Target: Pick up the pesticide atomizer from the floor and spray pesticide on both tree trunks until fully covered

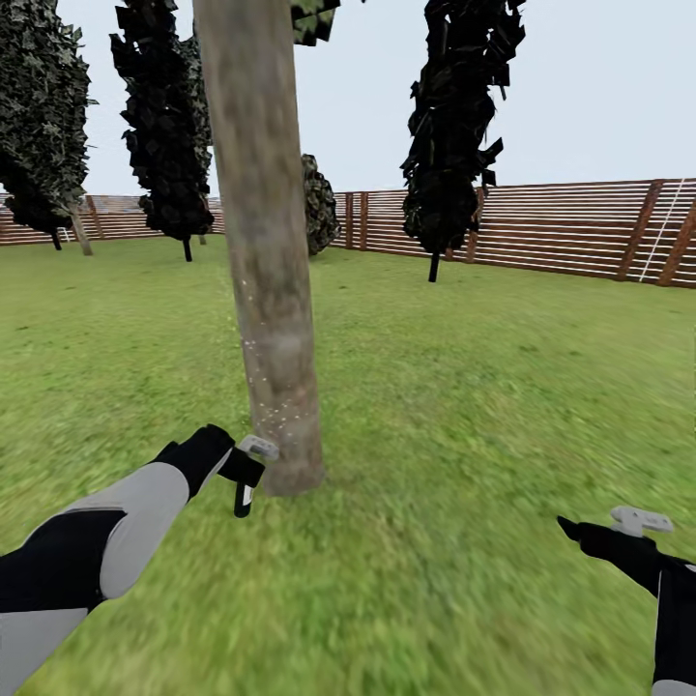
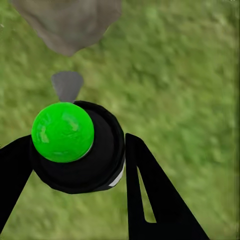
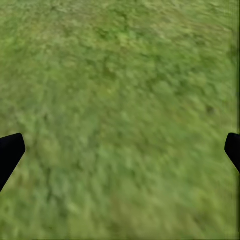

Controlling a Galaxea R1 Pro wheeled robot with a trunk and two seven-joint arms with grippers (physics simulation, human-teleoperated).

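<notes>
Atomizer (image 1: 244,483), slim and black, clamped between the fingers of the left gripper (image 1: 240,471) and held low beside the base of the trunk (image 1: 266,251); in the left wrist view its black body carries a round green cap (image 2: 62,132), with a black finger (image 2: 150,195) pressed to either side and a grey nozzle tip directed at the trunk foot (image 2: 67,22). No writing or label is legible on it. Fine pale specks dot the lower trunk just above the atomizer. The trunk is grey-brown and mottled; its top is cut off by the frame edge, leaving a scrap of foliage visible. The right gripper (image 1: 619,530) hangs low over the grass (image 1: 464,387), well apart from the trunk, jaws spread wide and empty; in the right wrist view its fingertips (image 3: 10,152) show at opposite edges over blurred turf. Behind stand dark cypresses (image 1: 454,116) and a brown slat fence (image 1: 580,227).
</notes>
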